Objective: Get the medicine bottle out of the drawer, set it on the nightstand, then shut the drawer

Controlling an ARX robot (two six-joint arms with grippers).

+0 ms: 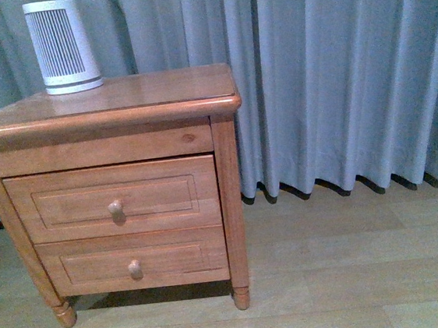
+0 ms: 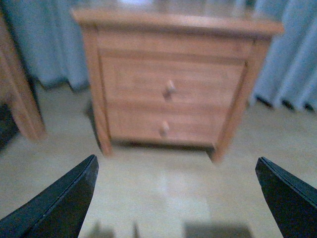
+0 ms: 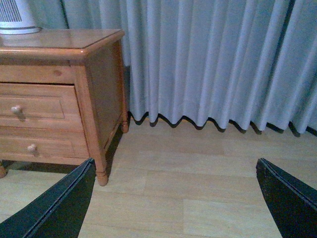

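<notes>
Closest to the cameras, left gripper (image 2: 176, 158): fingers spread wide and empty, well short of the cabinet and aimed at its front; this view is blurred.
Right gripper (image 3: 175, 160): fingers also wide apart, holding nothing, over the floor (image 1: 356, 275) and pointed past the cabinet's right side.
Nightstand (image 1: 120, 116): stands on the floor, left of centre in the front view; neither arm shows there.
Drawer (image 1: 59, 204): the upper, taller one, fully shut, with a round knob (image 1: 115, 208) at its centre.
Shallower drawer (image 1: 73, 269): directly below, also shut.
Medicine bottle: not visible in any view; probably inside the shut drawer.
Ribbed cylinder (image 1: 62, 46): tall, white, upright on the back left of the nightstand top.
Curtain (image 1: 335, 73): grey-blue folds behind everything.
Stage: nothing begun, by my reading; the drawer must be opened first.
Risks: the small round knob could slip from the fingers; grabbing the lower knob would open the wrong drawer; a crooked pull could jam the drawer; a jerk could topple the tiny bottle inside.
</notes>
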